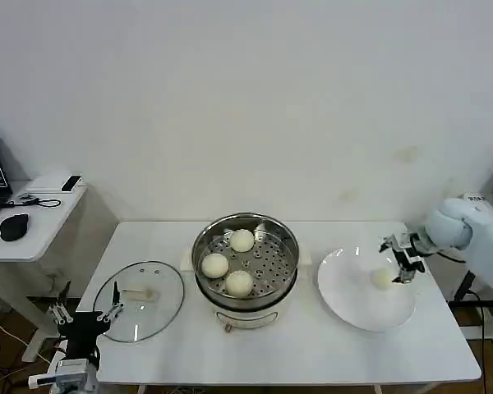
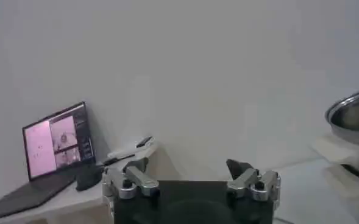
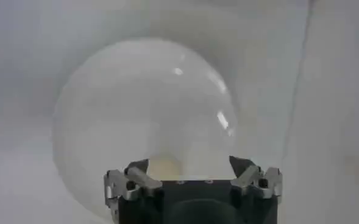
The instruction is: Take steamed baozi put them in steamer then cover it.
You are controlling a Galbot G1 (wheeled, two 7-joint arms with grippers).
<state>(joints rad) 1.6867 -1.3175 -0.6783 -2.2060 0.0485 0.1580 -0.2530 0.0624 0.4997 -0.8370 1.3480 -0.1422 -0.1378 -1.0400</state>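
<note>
Head view, steamed baozi: three (image 1: 230, 263) on the perforated tray of the steamer (image 1: 246, 271), a fourth (image 1: 382, 278) on the white plate (image 1: 353, 300)
Steamer: mid-surface, uncovered
Cover (image 1: 140, 300): flat on the surface (image 1: 312, 349), left of the steamer
Right gripper (image 1: 401, 256): fingers spread, well above the plate's bun
Left gripper (image 1: 86, 313): fingers spread, off the surface's left front corner, beside the cover
Right wrist view: bun (image 3: 164, 168) between the spread fingers
</note>
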